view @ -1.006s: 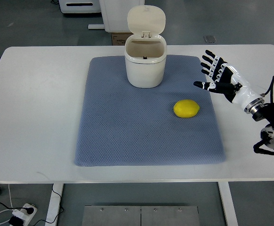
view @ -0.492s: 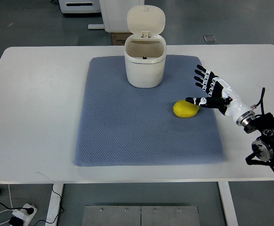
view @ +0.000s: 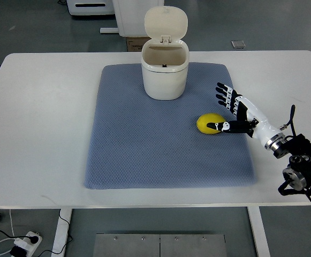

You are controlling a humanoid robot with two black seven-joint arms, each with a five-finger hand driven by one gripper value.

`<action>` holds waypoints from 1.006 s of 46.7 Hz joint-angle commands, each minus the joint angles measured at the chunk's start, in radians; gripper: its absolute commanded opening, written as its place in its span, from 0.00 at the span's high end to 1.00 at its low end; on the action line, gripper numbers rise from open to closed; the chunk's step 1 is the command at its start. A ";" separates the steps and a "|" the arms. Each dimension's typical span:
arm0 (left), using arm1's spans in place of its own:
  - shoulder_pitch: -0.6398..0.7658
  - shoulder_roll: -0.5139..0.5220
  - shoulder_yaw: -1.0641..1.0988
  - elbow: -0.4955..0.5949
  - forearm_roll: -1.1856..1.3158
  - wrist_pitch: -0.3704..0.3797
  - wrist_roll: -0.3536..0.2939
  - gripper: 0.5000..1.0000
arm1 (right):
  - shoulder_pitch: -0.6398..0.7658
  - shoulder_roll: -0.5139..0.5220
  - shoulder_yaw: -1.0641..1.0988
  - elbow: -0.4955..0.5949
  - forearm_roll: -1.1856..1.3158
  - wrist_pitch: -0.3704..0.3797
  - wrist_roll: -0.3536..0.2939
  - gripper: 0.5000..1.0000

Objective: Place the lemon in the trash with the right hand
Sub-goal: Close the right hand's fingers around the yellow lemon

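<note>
right hand point(view: 238, 113) beside lemon point(view: 210, 123) (thumb touching), spread

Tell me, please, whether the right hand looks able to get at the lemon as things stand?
Probably yes. The right hand is open right beside the lemon, its thumb over the lemon's right side, and nothing lies between them on the blue mat. The fingers have not yet closed.

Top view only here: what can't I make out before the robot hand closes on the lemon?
- Whether the right robot hand touches the lemon: its thumb overlaps the fruit's right end, and the steep angle hides any gap.
- The lemon's underside on the mat: hidden by the fruit itself.
- The bottom of the trash bin: only the upper inside wall shows past the rim.
- The left arm: out of frame.
</note>
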 commanded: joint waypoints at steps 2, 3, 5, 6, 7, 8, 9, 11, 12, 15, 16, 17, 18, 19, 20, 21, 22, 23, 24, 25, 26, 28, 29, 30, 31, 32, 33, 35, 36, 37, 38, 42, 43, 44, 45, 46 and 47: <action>0.000 0.000 0.000 0.000 0.000 0.000 0.000 0.00 | 0.001 -0.001 -0.017 -0.003 0.001 0.001 0.016 0.01; 0.000 0.000 0.000 0.000 0.000 0.000 0.000 0.00 | 0.001 -0.001 -0.019 -0.003 0.001 0.001 0.021 0.01; 0.000 0.000 0.000 0.000 0.000 0.000 0.000 0.00 | -0.002 -0.001 -0.019 -0.003 0.001 0.001 0.026 0.01; 0.000 0.000 0.000 0.000 0.000 0.000 0.000 0.00 | -0.002 0.001 -0.021 -0.007 0.001 0.001 0.029 0.01; 0.000 0.000 0.000 0.000 0.000 0.000 0.000 0.00 | -0.002 0.002 -0.021 -0.008 0.001 0.001 0.030 0.01; 0.000 0.000 0.000 0.000 0.000 0.000 0.000 0.00 | -0.004 0.004 -0.021 -0.011 0.001 0.001 0.033 0.01; 0.000 0.000 0.000 0.000 0.000 0.000 0.000 0.00 | -0.005 0.004 -0.021 -0.014 0.001 0.001 0.036 0.01; 0.000 0.000 0.000 0.000 0.000 0.000 0.000 0.00 | -0.005 0.005 -0.025 -0.019 0.003 0.001 0.050 0.01; 0.000 0.000 0.000 0.000 0.000 0.000 0.000 0.00 | -0.005 0.005 -0.030 -0.022 0.003 0.001 0.058 0.01; 0.000 0.000 0.000 0.000 0.000 0.000 0.000 0.00 | -0.005 0.005 -0.042 -0.028 0.004 0.003 0.082 0.02; 0.000 0.000 0.000 0.000 0.000 0.000 0.000 0.00 | -0.007 0.005 -0.047 -0.028 0.006 0.003 0.087 0.02; 0.000 0.000 0.000 0.000 0.000 0.000 0.000 0.00 | -0.009 0.005 -0.050 -0.028 0.006 0.003 0.090 0.02; 0.000 0.000 0.000 0.000 0.000 0.000 0.000 0.00 | -0.009 0.007 -0.050 -0.030 0.006 0.003 0.093 0.02; 0.000 0.000 0.000 0.000 0.000 0.000 0.000 0.00 | -0.009 0.007 -0.050 -0.030 0.006 0.003 0.095 0.02; 0.000 0.000 0.000 0.000 0.000 0.000 0.000 0.00 | -0.009 0.008 -0.050 -0.031 0.009 0.003 0.096 0.02; 0.000 0.000 0.000 0.000 0.000 0.000 0.000 0.00 | -0.010 0.008 -0.050 -0.031 0.009 0.003 0.096 0.02; 0.000 0.000 0.000 0.000 0.000 0.000 0.000 0.00 | -0.010 0.008 -0.050 -0.034 0.009 0.003 0.098 0.02; 0.000 0.000 0.000 0.000 0.000 0.000 0.000 0.00 | -0.012 0.008 -0.051 -0.036 0.009 0.003 0.099 0.02; 0.000 0.000 0.000 0.000 0.000 0.000 0.000 0.00 | -0.012 0.010 -0.050 -0.037 0.009 0.003 0.101 0.03; 0.000 0.000 0.000 0.000 0.000 0.000 0.000 0.00 | -0.015 0.010 -0.050 -0.040 0.009 0.003 0.102 0.03; 0.000 0.000 0.000 0.000 0.000 0.000 0.000 0.00 | -0.015 0.011 -0.050 -0.043 0.010 0.003 0.104 0.03; 0.000 0.000 0.000 0.000 0.000 0.000 0.000 0.00 | -0.015 0.017 -0.050 -0.049 0.012 0.001 0.107 0.04; 0.000 0.000 0.000 0.000 0.000 0.000 0.000 0.00 | -0.015 0.022 -0.048 -0.053 0.012 0.001 0.108 0.04; 0.000 0.000 0.000 0.000 0.000 0.000 0.000 0.00 | -0.015 0.025 -0.048 -0.056 0.012 0.001 0.110 0.04; 0.000 0.000 0.000 0.000 0.000 0.000 0.000 0.00 | -0.015 0.028 -0.048 -0.059 0.012 0.001 0.111 0.04; 0.000 0.000 0.000 0.000 0.000 0.000 0.000 0.00 | -0.016 0.030 -0.048 -0.062 0.012 0.001 0.115 0.04; 0.000 0.000 0.000 0.000 0.000 0.000 0.000 0.00 | -0.016 0.031 -0.048 -0.065 0.013 0.001 0.116 0.05; 0.000 0.000 0.000 0.000 0.000 0.000 0.000 0.00 | -0.016 0.034 -0.048 -0.071 0.013 0.001 0.121 0.06; 0.000 0.000 0.000 0.000 0.000 0.000 0.000 0.00 | -0.016 0.036 -0.048 -0.072 0.013 0.001 0.122 0.06; 0.000 0.000 0.000 0.000 0.000 0.000 0.000 0.00 | -0.016 0.039 -0.048 -0.076 0.013 0.001 0.124 0.06; 0.000 0.000 0.000 0.000 0.000 0.000 0.000 0.00 | -0.016 0.040 -0.048 -0.080 0.012 0.001 0.125 0.06; 0.000 0.000 0.000 0.000 0.000 0.000 0.000 0.00 | -0.016 0.051 -0.048 -0.103 0.013 0.000 0.139 0.06; 0.000 0.000 0.000 0.000 0.000 0.000 0.000 0.00 | -0.016 0.056 -0.048 -0.108 0.013 0.000 0.142 0.06; 0.000 0.000 0.000 0.000 0.000 0.000 0.000 0.00 | -0.016 0.059 -0.048 -0.112 0.012 0.000 0.145 0.06; 0.000 0.000 0.000 0.000 0.000 0.000 0.000 0.00 | -0.016 0.060 -0.048 -0.115 0.013 0.000 0.147 0.06; 0.000 0.000 0.000 0.000 0.000 0.000 0.000 0.00 | -0.016 0.060 -0.048 -0.120 0.013 0.000 0.148 0.06; 0.000 0.000 0.000 0.000 0.000 0.000 0.000 0.00 | -0.016 0.062 -0.050 -0.122 0.013 0.000 0.150 0.06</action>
